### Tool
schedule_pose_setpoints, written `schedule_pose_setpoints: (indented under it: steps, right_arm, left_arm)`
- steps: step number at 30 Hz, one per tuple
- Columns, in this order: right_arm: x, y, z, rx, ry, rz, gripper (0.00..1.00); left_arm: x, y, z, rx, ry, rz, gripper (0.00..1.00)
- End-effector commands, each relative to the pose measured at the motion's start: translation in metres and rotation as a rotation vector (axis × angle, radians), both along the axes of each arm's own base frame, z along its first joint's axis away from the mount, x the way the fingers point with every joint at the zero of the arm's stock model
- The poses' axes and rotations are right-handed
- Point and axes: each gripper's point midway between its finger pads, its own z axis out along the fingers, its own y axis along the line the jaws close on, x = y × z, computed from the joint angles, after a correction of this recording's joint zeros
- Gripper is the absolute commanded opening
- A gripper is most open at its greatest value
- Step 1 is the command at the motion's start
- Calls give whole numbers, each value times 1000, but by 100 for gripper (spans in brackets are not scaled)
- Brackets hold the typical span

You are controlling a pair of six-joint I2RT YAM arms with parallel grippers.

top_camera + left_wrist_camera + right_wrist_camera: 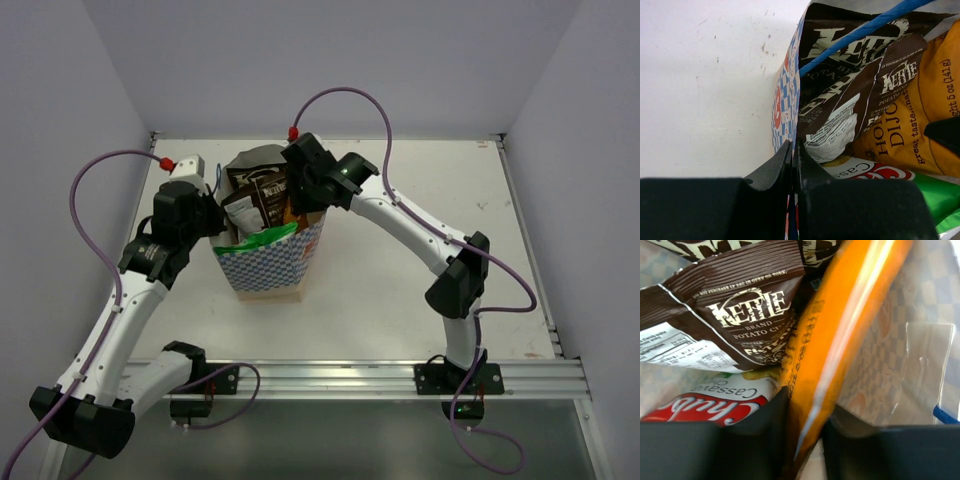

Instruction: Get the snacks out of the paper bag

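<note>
While my left gripper (793,167) pinches the paper bag (272,268) wall between closed jaws, I see my right gripper (805,440) closing on the orange packet (840,335) inside the bag, beside 2 brown packets (740,315) and 1 green-and-white packet (256,240).

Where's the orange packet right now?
In the right wrist view, the orange packet stands inside the paper bag, between the right hand's closing jaws, just right of the brown Kettle packet.

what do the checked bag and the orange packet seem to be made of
The paper bag looks like matte printed paper, with stiff folded walls. The orange packet is probably glossy foil or plastic film; a glare streak runs along it.
</note>
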Motion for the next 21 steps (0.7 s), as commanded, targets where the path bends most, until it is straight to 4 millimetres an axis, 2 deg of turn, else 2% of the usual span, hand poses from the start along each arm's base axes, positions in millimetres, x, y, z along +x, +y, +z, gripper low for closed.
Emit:
schedule_pose_setpoints:
  steps: [1, 2, 5, 10, 12, 17, 18, 20, 21]
  right_arm:
    - [2, 2, 31, 69, -50, 1, 26]
    - [0, 3, 37, 80, -59, 9, 15]
    - [-5, 2, 73, 145, -110, 30, 2]
    - [-15, -8, 141, 256, -226, 59, 0]
    - [-22, -14, 175, 311, -289, 74, 0]
    - [-44, -25, 244, 449, -419, 152, 0]
    - [-53, -34, 264, 480, -466, 167, 0]
    - [-58, -45, 296, 535, -560, 163, 0]
    - [-67, -59, 312, 550, -618, 167, 0]
  left_arm:
    - [-2, 2, 0, 33, -11, -15, 7]
    - [-2, 2, -1, 34, -13, -16, 7]
    - [-2, 3, -3, 37, -13, -16, 7]
    - [-1, 2, -1, 37, -21, -18, 7]
    - [-1, 3, 0, 40, -23, -13, 8]
    - [1, 7, -1, 53, -24, 4, 7]
    - [2, 7, -1, 54, -21, 6, 7]
    - [3, 7, -2, 56, -17, 8, 7]
    - [3, 7, -2, 56, -17, 7, 8]
